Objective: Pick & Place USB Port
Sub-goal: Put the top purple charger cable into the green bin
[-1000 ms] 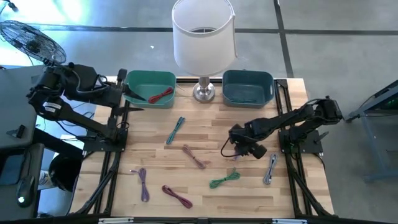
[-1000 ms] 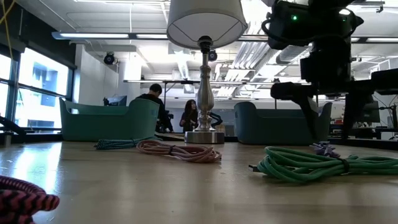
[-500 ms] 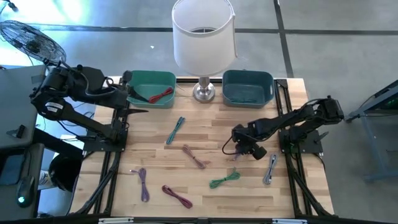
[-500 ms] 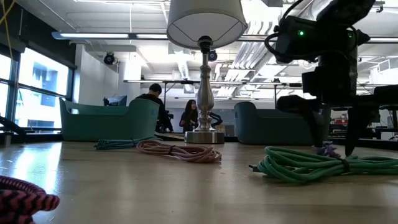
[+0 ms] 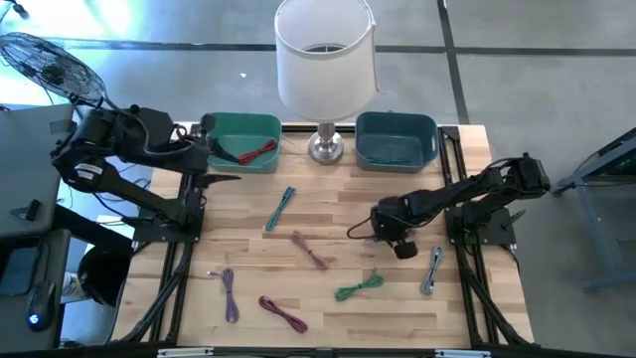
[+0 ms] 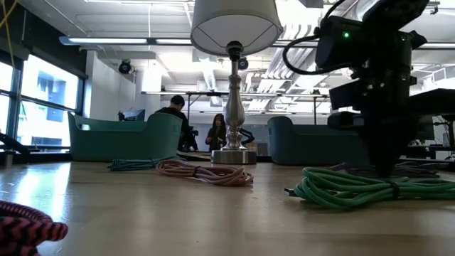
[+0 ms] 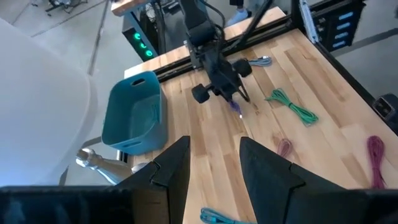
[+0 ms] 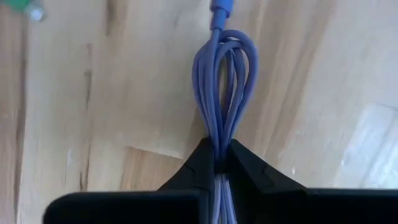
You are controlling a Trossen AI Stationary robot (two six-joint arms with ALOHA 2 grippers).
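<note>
A lavender cable bundle (image 8: 224,81) lies on the wooden table right of centre, and my right gripper (image 8: 219,163) is shut on it. From above, the gripper (image 5: 390,237) hides the cable. The left wrist view shows the cable's end (image 7: 237,107) poking out below the right gripper (image 7: 231,96). My left gripper (image 7: 214,162) hangs open and holds nothing, beside the green bin (image 5: 241,127) at the far left. A red cable (image 5: 258,151) lies in that bin. My right gripper pinches the bundle's several strands (image 8: 221,140) between its two fingertips, a little back from the looped end (image 8: 225,50). The fingers come from above, pointing down. The loop and a plug (image 8: 219,9) reach out past the fingertips and lie on the table.
A blue bin (image 5: 396,139) and a lamp (image 5: 326,60) stand at the far edge. Loose cables lie about: teal (image 5: 281,209), pink (image 5: 310,251), green (image 5: 360,286), grey (image 5: 432,270), purple (image 5: 228,294), magenta (image 5: 283,313). The green one (image 6: 355,188) lies just near of my right gripper.
My right gripper has come down onto the lavender cable and shut on it; its fingers stood apart half a second ago. My left arm has edged toward the table's right, along the green bin.
</note>
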